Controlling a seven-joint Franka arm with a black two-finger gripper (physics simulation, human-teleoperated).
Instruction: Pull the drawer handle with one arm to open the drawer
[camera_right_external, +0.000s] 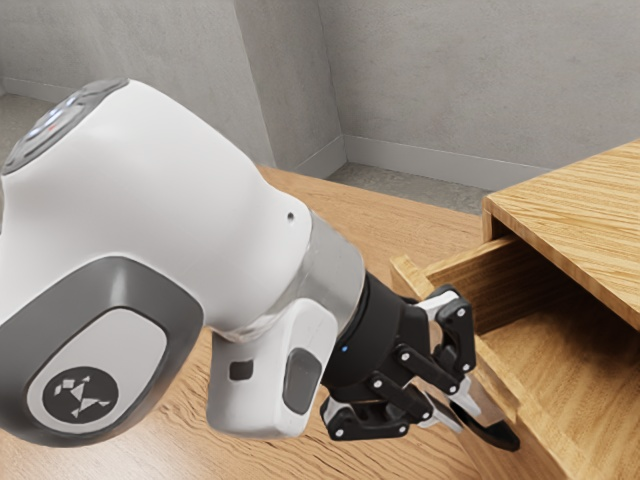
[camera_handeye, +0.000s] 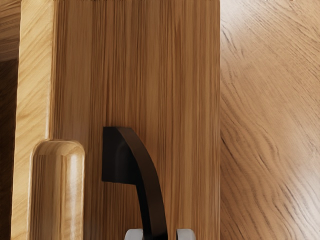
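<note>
Drawer (camera_right_external: 478, 268) sits partly pulled out of the wooden cabinet (camera_right_external: 585, 205), right side of the exterior view at mid-height. Its side wall and inner floor are both visible. In the wrist view its front panel (camera_handeye: 150, 75) runs top to bottom through the middle of the frame, grain vertical.

Handle (camera_right_external: 500, 436) is black and curved, fixed to that panel, and pokes out at the lower right of the exterior view. In the wrist view the handle (camera_handeye: 131, 167) bends down from centre-left to the bottom edge.

Gripper (camera_right_external: 468, 415), black, is at lower centre-right of the exterior view, hard up against the drawer's front. Fingers are closed on the handle, one per side. In the wrist view two pale fingertips (camera_handeye: 134, 234) show at the bottom edge w/ the handle passing btwn them.

Rounded pale wooden piece (camera_handeye: 57, 192) sits lower left in the wrist view, just beside the handle; can't tell what it belongs to.

Arm (camera_right_external: 150, 250), white & grey, takes up the left half of the exterior view and reaches toward lower centre.

Bench (camera_right_external: 370, 215), wood-grained, carries the cabinet; in the wrist view the bench (camera_handeye: 270, 125) is the strip down the right. Grey floor (camera_right_external: 420, 185) and grey walls (camera_right_external: 450, 70) lie across the top of the exterior view.
</note>
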